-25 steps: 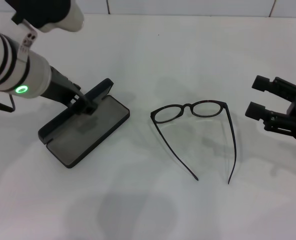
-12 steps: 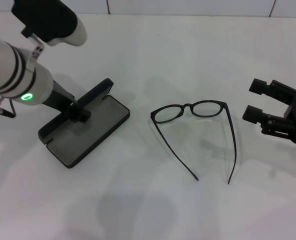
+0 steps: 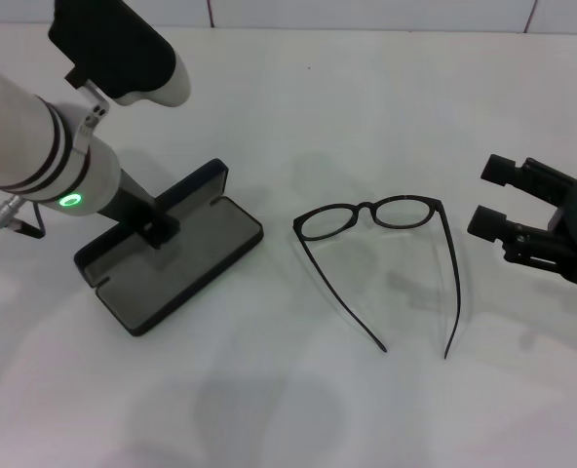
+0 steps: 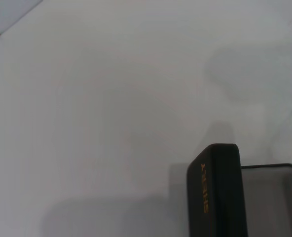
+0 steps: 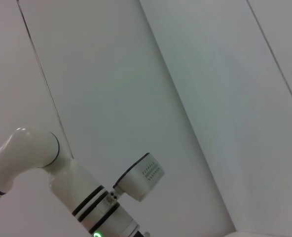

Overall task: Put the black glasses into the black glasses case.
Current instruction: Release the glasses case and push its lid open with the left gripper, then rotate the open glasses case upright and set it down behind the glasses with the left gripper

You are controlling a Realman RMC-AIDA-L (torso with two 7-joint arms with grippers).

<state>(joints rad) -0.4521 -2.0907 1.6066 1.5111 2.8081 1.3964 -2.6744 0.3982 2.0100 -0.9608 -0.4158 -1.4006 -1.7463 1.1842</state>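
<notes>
On the table's left side the black glasses case [image 3: 172, 255] lies open, lid propped up, with the left gripper [image 3: 157, 226] down at the lid's edge, closing to grip it; whether its claw is clamped yet I cannot tell, the arm hides the fingers. The black glasses [image 3: 386, 255] sit mid-table, temples unfolded, well apart from the case. The right gripper [image 3: 493, 197] hangs spread open just beside them, keeping still.
</notes>
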